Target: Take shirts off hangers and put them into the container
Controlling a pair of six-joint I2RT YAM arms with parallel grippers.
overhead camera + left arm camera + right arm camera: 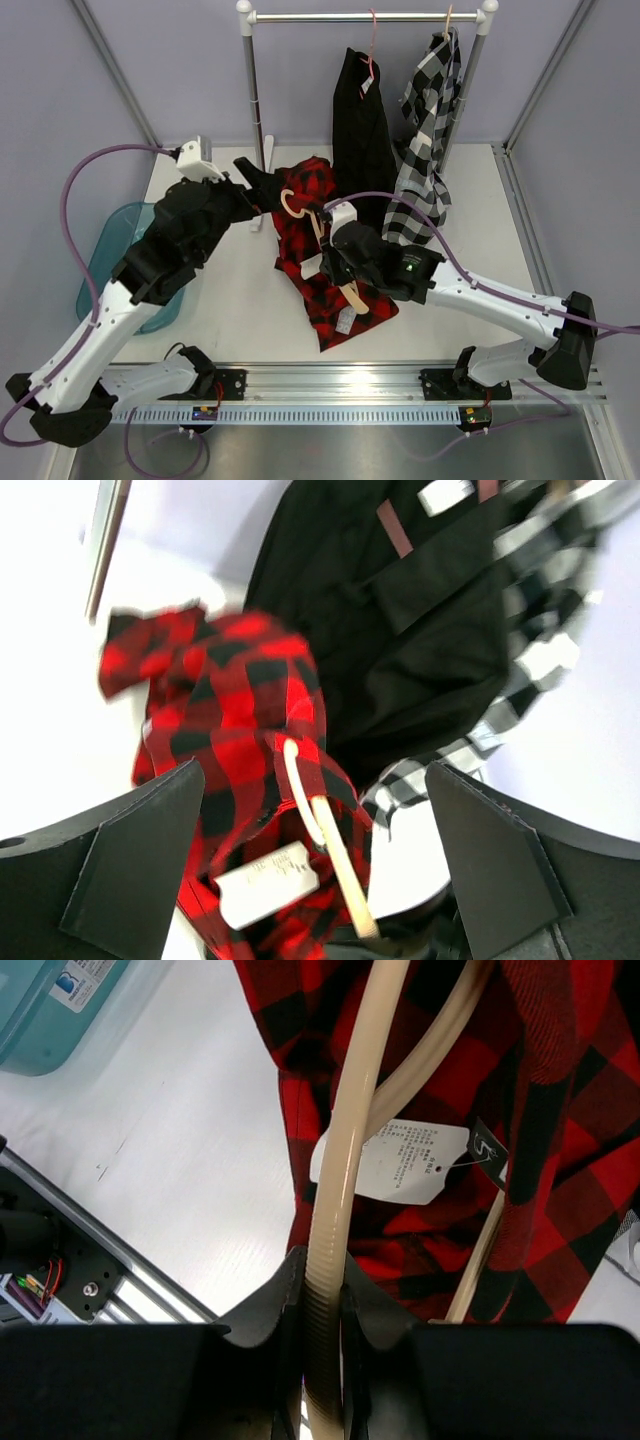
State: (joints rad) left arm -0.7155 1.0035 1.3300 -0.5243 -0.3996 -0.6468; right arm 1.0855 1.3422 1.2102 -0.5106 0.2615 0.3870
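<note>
From above: shows the red plaid shirt (305,255) held up over the table (230,300) on a wooden hanger (350,292), partly tucked in the cloth. Places the left gripper (262,185) at that shirt's upper left edge, jaws spread wide, holding nothing. Puts the right gripper (335,262) over the shirt's middle, on the hanger. Sets the container (110,235) well left of the shirt, partly under the left arm. Behind the shirt, finds the black shirt (360,140) on a pink hanger (372,50) and the checked shirt (425,150) beside it, both hanging from the garment rail (370,16).

Left wrist: looks down on the red plaid shirt (230,700) between two wide-apart fingers (140,870), gripping nothing. Shows the wooden hanger (340,860) and a white label (265,880) at the shirt's near end, the black shirt (400,630) and checked shirt (540,650) beyond it.

Right wrist: catches the right gripper (322,1290) pinching the wooden hanger (350,1140), jaws pressed against the wood on both sides. Shows the white label (400,1160) on the red plaid shirt (560,1080) beside the hanger. Leaves a corner of the container (50,1010) far left of the shirt, across bare table (170,1160).
</note>
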